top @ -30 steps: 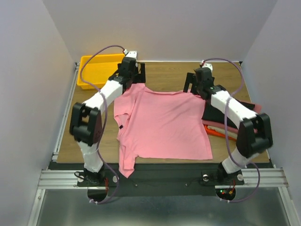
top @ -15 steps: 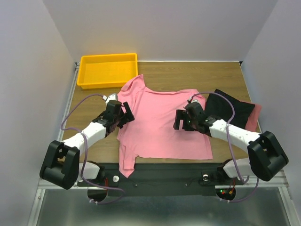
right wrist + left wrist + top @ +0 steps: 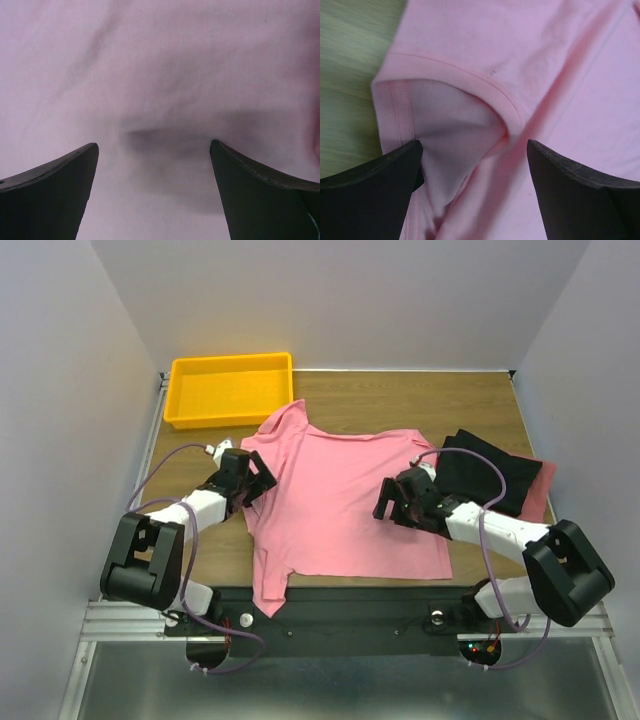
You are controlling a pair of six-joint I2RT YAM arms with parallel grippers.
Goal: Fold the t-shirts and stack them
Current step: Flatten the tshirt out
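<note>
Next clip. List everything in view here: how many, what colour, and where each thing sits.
Large shirt: one, pink, spread flat mid-table.
Folded shirt: one, black, right side of the table.
Cloth under it: one, pink, showing at the black shirt's right edge.
Tray: one, yellow, far left corner.
Table: one, brown wood.
Left pincer: one, black, open, at the large shirt's collar.
Right pincer: one, black, open, over the large shirt's right side.

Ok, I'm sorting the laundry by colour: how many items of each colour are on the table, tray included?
Black: 1, the black shirt
Pink: 2, the spread pink shirt and a folded pink shirt under the black shirt
Yellow: 1, the yellow tray
Total: 4 in view
</note>
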